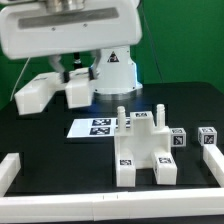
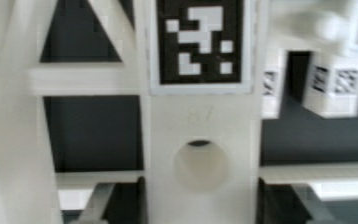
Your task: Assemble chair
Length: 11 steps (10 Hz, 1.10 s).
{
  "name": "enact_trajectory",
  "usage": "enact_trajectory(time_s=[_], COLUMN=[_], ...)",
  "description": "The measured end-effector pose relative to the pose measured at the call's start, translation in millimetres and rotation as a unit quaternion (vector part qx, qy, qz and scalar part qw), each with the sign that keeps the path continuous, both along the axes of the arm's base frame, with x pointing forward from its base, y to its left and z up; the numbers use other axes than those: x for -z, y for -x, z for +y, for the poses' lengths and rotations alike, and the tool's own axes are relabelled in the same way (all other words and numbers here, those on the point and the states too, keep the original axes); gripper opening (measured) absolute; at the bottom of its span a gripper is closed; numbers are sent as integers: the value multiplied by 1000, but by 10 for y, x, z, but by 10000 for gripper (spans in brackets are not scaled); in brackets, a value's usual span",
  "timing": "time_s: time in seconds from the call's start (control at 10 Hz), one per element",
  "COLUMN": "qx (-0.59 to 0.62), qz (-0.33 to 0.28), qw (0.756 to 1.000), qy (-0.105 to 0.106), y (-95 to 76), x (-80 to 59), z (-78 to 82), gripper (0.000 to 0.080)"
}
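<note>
Plainly, the move ahead turns on one relation: the part-built chair (image 1: 145, 152) lies away from the gripper (image 1: 72, 82), toward the front edge of the bench (image 1: 50, 140) and toward the exterior view's right. The gripper hangs over the back of the bench, on the exterior view's left. With only one arm, we have no choice of which reaches.

The chair stands near the middle of the front edge, just in front of the marker board (image 1: 98, 127). Two thin posts point upward at its rear and two chunky blocks face the front edge. We judge that its long axis runs from back to front. Small tagged cubes (image 1: 178, 140) sit just beside it toward the exterior view's right, near the border rail (image 1: 214, 160).

In the wrist view, a tagged white piece (image 2: 202, 120) fills the frame very close to the camera. Its long axis runs along the line from its tag to a hole in its face. We see the fingers at its sides, and the jaws stand partly open. They have hold of that piece.

As it is held, we judge it must travel forward to the chair and be lined up with it.
</note>
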<state>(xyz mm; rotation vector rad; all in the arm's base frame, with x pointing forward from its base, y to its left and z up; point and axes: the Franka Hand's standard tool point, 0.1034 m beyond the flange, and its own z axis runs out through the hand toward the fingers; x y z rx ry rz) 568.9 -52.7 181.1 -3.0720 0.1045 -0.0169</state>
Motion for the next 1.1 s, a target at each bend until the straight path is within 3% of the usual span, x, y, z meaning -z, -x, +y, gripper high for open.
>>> enact_trajectory(time_s=[0.1,0.2,0.6,0.7,0.8,1.1], qx=[8,2,1,-9,-18,-13], qz=[1,2,1,-13,-10,-6], qw=[1000,1000,1000,1000,1000,1000], qy=[-1,-1,4,23,21,22], y=[-22,-26,-20,18,86,268], x=[-67,-56,-23,28,31,205], z=[257,412,400,580,807,1119], gripper=[281,281,281,281,281,281])
